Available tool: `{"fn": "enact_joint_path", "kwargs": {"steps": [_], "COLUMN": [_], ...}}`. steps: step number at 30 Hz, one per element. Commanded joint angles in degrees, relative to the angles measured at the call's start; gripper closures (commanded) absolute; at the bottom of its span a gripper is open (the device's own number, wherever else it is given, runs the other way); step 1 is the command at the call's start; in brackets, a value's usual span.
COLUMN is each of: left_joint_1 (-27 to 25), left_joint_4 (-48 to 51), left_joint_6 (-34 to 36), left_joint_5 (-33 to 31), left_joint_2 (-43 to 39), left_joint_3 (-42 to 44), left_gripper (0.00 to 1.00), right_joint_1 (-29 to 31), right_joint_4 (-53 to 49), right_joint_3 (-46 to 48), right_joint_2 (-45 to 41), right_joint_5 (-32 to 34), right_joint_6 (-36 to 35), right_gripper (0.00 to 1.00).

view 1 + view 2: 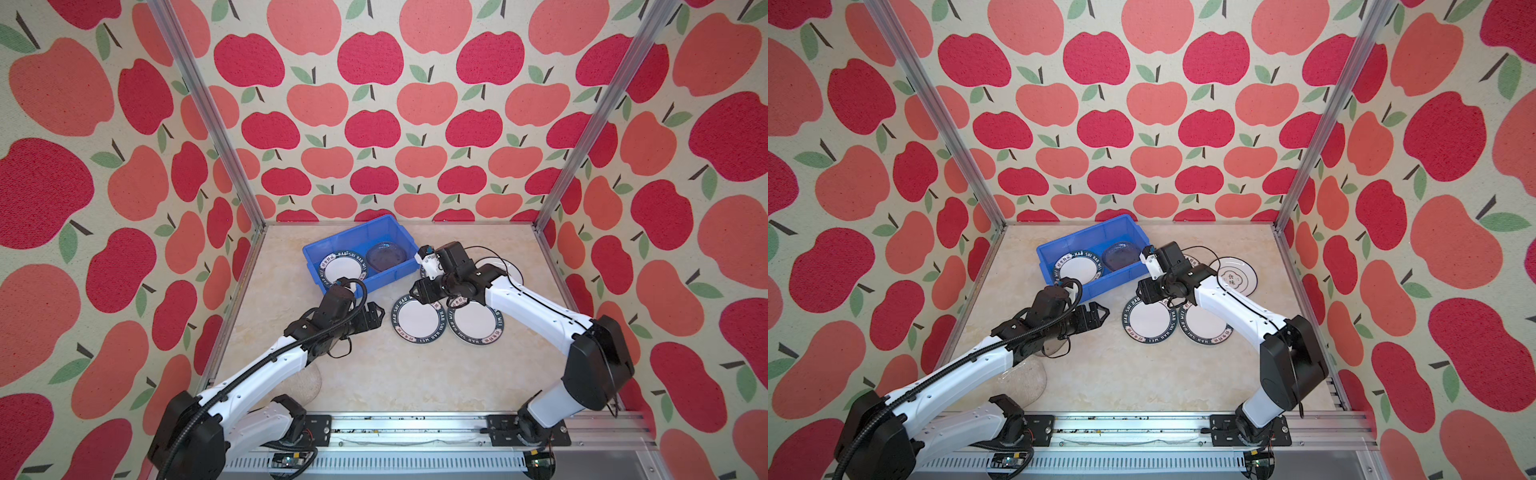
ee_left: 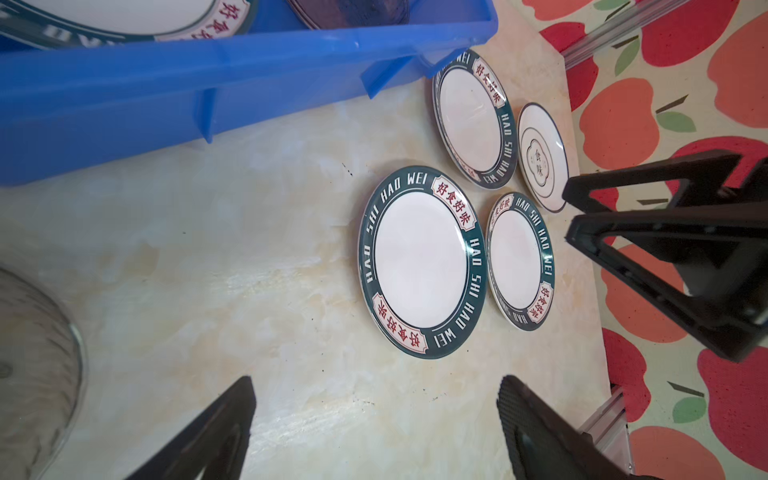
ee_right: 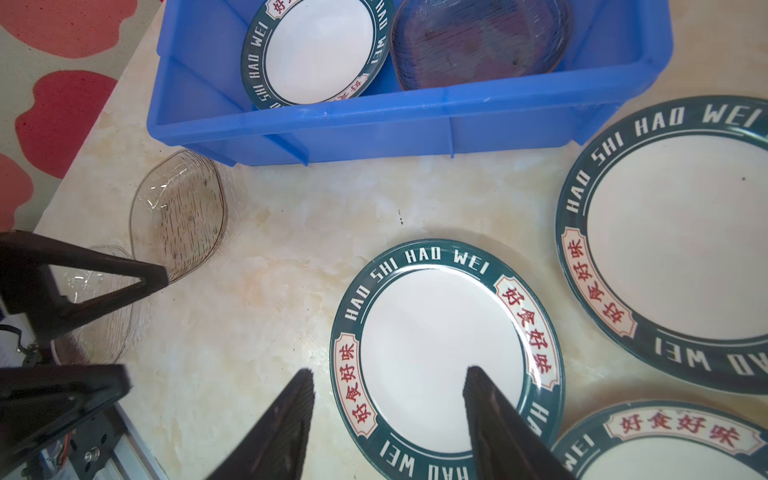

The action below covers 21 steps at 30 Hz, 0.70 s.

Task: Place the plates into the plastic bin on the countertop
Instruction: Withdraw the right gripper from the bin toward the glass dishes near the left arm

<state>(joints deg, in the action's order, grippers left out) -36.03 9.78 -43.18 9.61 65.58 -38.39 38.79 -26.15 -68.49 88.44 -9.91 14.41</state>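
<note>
Our left claw [image 2: 374,380] hangs wide and empty over bare countertop [image 1: 395,374], near the front wall of the bin [image 1: 390,276]. Our right claw [image 3: 389,370] stands partly spread astride the rim of a lettered plate [image 3: 436,332], gripping nothing. Its twin [image 1: 473,322] lies just beside; a third [image 2: 473,120] sits at the bin's corner, the ringed plate [image 1: 1235,274] beyond. In the bin we see a fourth [image 1: 343,269] and a glass plate [image 1: 386,255]. Two clear plates [image 3: 178,216] hug the left edge. The front middle lies open.
</note>
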Motion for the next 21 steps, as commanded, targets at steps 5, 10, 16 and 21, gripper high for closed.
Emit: {"fn": "enact_joint_path", "kwargs": {"steps": [5,10,16,21], "left_joint_1": [-3.7,-6.6,-6.4,-0.5], "left_joint_4": [-5.4,19.7,31.0,29.3], "left_joint_6": [-1.5,-2.7,-5.7,-7.5], "left_joint_5": [-3.2,-18.3,-25.6,-22.0], "left_joint_2": [8.8,6.9,-5.4,-23.2], "left_joint_3": [-3.2,-9.6,-7.9,-1.3], "left_gripper": [0.10,0.11,0.10,0.10], "right_joint_1": [-3.0,-1.9,2.0,8.1], "right_joint_4": [4.0,6.1,8.2,10.6], "right_joint_3": [8.1,9.5,7.3,3.4], "right_joint_2": [-4.5,-4.4,-0.6,5.7], "right_joint_5": [-6.6,-8.6,-11.0,-13.0], "right_joint_6": [5.0,6.5,7.9,10.3], "right_gripper": [0.41,0.42,0.52,0.57]}}
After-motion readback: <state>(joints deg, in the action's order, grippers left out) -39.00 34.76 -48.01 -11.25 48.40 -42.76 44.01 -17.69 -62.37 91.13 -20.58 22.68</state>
